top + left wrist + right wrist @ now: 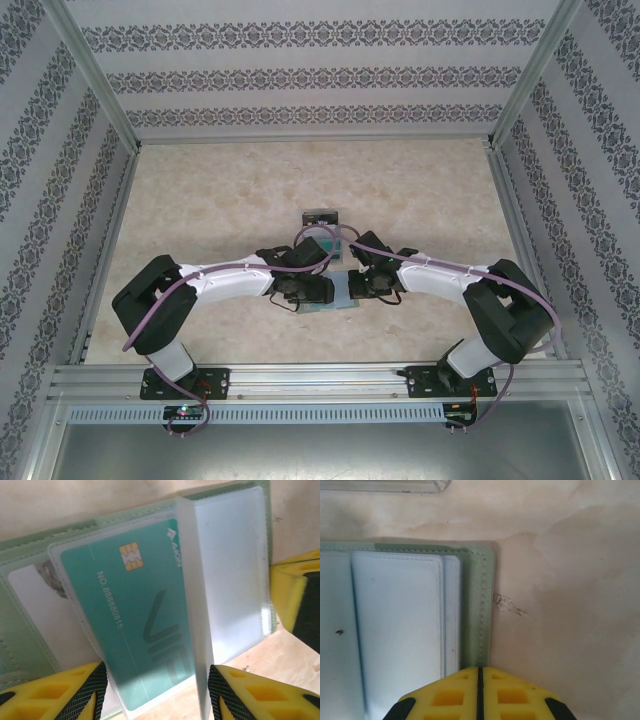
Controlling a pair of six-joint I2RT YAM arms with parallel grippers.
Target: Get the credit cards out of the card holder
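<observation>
The card holder (343, 296) was found lying open on the worktop (220, 200) just below the middle of the top view, flanked by the two arms, with a little stack of credit cards (321, 216) parked a bit above it. In the left wrist view, the left end effector (156, 695) was spread pretty wide along the bottom edge, its fingers (60, 692) placed either side of a teal card (132, 625) tucked in a glossy sleeve (230, 575). The right end effector (480, 695) was pressed together, its tip set at the holder's green stitched border at the bottom of its own view.
</observation>
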